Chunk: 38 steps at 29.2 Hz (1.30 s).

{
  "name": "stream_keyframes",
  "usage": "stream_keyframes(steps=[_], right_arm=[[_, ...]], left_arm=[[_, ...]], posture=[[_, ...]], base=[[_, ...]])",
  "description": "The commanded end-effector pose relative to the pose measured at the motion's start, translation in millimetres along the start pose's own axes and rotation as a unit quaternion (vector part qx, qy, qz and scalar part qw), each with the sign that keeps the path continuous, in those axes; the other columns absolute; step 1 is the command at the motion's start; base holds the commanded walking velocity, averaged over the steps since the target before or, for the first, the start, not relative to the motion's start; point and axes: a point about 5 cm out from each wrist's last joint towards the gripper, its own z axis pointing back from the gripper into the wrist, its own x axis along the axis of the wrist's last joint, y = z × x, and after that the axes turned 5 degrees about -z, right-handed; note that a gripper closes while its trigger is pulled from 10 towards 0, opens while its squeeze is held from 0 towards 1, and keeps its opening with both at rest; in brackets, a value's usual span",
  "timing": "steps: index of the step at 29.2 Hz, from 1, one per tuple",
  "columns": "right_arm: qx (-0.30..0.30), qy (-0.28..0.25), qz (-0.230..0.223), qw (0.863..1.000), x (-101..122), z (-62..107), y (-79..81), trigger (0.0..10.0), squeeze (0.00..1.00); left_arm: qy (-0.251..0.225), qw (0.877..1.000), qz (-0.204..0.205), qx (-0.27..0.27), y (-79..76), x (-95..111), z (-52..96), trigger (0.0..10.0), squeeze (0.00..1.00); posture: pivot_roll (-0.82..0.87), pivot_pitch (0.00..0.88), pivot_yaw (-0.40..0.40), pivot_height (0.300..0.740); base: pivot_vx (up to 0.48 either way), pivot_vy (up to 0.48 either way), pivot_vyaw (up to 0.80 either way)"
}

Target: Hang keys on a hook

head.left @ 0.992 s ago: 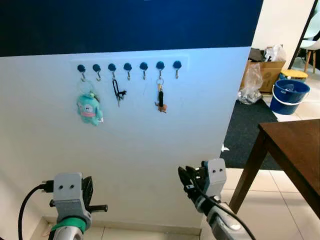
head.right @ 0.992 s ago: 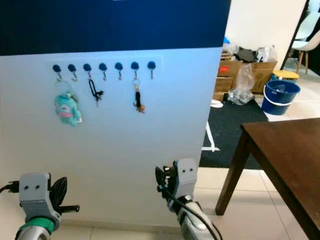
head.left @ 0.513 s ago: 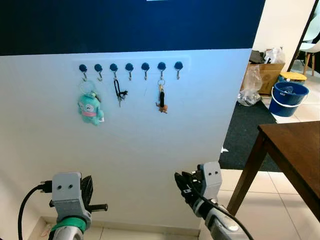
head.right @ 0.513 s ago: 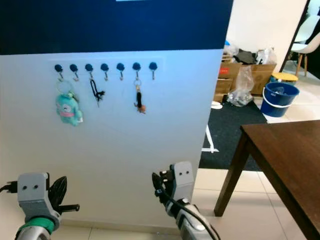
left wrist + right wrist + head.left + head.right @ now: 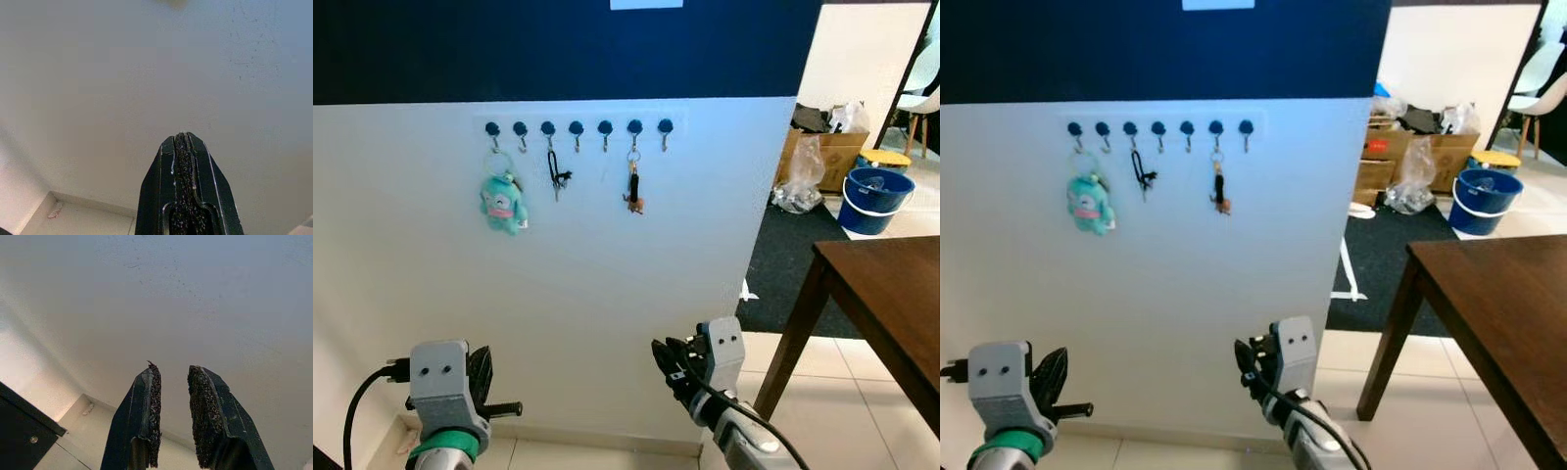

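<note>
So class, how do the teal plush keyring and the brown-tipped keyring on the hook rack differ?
The teal plush is bulky and bright; the brown-tipped keyring is slim and dark. The plush hangs from the leftmost hook; the brown-tipped one hangs second from the right. The plush reaches lower down the wall. Both dangle from rings on the hook rack.

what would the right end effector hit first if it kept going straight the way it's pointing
Most likely the bare white wall. The right end effector, fingers slightly apart and holding nothing, points at it low down, well below the hook rack. Nothing lies between them, though the depth is hard to judge.
</note>
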Motion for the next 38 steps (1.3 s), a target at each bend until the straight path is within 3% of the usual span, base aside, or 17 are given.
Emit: stream_keyframes(steps=[1,6,12,15,38], right_arm=[[0.003,0.013,-0.005,1.0,-5.4,0.2,0.9,10.0,0.0],[0.012,0.016,0.007,1.0,-5.4,1.0,2.2,10.0,0.0],[0.021,0.017,0.007,1.0,-7.3,1.3,6.4,10.0,0.0],[0.016,0.017,-0.011,1.0,-7.3,0.7,5.3,10.0,0.0],[0.022,0.015,-0.012,1.0,-7.2,-1.2,7.5,10.0,0.0]], left_arm=[[0.01,1.0,-0.002,0.004,3.6,-3.5,2.1,10.0,0.0],[0.01,1.0,-0.002,0.003,3.7,-3.1,2.1,10.0,0.0],[0.01,1.0,-0.002,0.004,4.8,-1.9,3.0,10.0,0.0],[0.01,1.0,-0.003,0.004,5.3,-1.7,3.4,10.0,0.0],[0.01,1.0,-0.006,0.001,7.5,0.6,4.4,10.0,0.0]], posture=[[-0.04,0.0,0.125,0.74],[-0.04,0.0,0.125,0.74],[-0.03,0.0,0.126,0.74],[-0.03,0.0,0.126,0.74],[-0.02,0.0,0.129,0.74]], base=[[-0.27,0.0,0.0],[-0.267,0.0,0.0],[-0.266,0.0,0.71],[-0.264,0.0,0.0],[-0.262,0.0,0.0]])
